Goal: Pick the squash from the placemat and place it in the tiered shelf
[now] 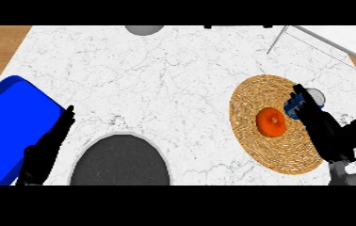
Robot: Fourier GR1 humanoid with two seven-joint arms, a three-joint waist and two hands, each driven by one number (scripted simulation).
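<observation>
The orange squash point(271, 121) sits mid-placemat point(250, 140) at the right. The right hand point(321, 126) hovers just beside it, fingers closed round a blue can. Next it likely must set the can down. The left hand point(47, 147) rests open, near left.

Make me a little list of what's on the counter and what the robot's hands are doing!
squash: orange, on the woven placemat
right hand: closed round a blue can, beside the squash
left hand: open, resting at lower left
blue tray: left edge
dark grey plate: front of counter
tiered shelf: cannot tell
</observation>
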